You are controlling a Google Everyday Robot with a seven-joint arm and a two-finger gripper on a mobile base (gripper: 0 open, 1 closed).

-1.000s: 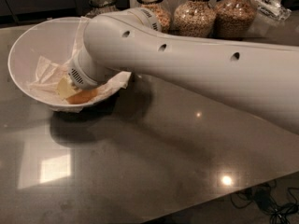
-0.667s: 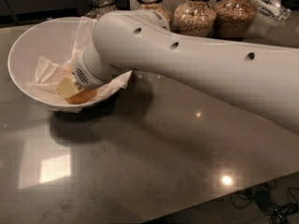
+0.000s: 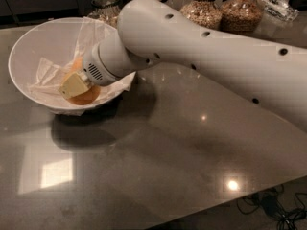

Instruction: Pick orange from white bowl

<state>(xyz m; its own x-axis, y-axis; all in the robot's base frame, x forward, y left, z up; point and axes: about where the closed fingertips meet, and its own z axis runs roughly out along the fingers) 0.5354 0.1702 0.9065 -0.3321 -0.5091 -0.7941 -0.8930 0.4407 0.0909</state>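
We see a dark, glossy worktop (image 3: 158, 176) filling most of the view, with bright lights mirrored on it at 5 o'clock and 8 o'clock. Across it, the robot's thick white arm (image 3: 216, 51) comes in from 3 o'clock and reaches towards 10 o'clock, its wrist dipping over the near rim of the white bowl (image 3: 33, 47). The bowl stands on the worktop at 10 o'clock, wide and sloping, and throws a dark shadow towards us. Crumpled white paper (image 3: 45, 73) lines it and spills over the rim on the side nearest the arm. Along the far edge, from 12 to 1 o'clock, we count a row of glass jars of grain (image 3: 201, 11), partly hidden behind the arm. At 5 o'clock, beyond the worktop's edge, dark cables (image 3: 273, 210) lie on the floor.

The orange (image 3: 86, 96) sits inside the bowl on the paper, low against the wall nearest the arm. The pincer (image 3: 74, 85) is down in the bowl right at the orange, a pale yellowish part of it lying against the fruit's upper left side. We cannot tell whether the pincer is apart or clamped on the fruit
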